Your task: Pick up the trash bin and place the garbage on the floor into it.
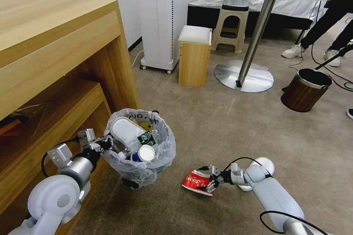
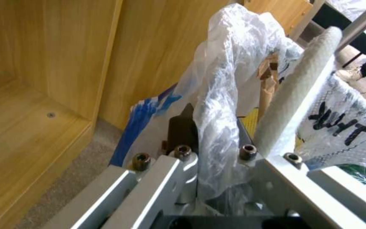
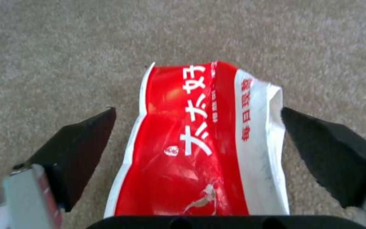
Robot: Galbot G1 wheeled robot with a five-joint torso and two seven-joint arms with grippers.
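Observation:
The trash bin (image 1: 161, 154), lined with a crinkly white bag, hangs tilted beside the wooden cabinet. My left gripper (image 1: 104, 143) is shut on its rim, with bag plastic (image 2: 221, 105) bunched between its fingers. A white slipper (image 1: 125, 130), a green-labelled bottle (image 1: 148, 138) and a blue-white cup (image 1: 145, 153) lie inside. On the beige carpet floor (image 1: 228, 125), a red wrapper (image 1: 196, 181) lies between the fingers of my open right gripper (image 1: 212, 180). In the right wrist view the wrapper (image 3: 191, 143) sits between the two dark fingers (image 3: 81, 143); one is apart, the other touches its white edge. Another white slipper (image 1: 265, 163) shows behind my right wrist.
The wooden cabinet (image 1: 55, 44) walls off the left side. A brown wood-grain bin (image 1: 307, 90) stands far right, near a person's feet and cables. A round table's base (image 1: 244, 77), a wooden stool (image 1: 195, 55) and a white appliance (image 1: 161, 18) stand behind. Open carpet lies between.

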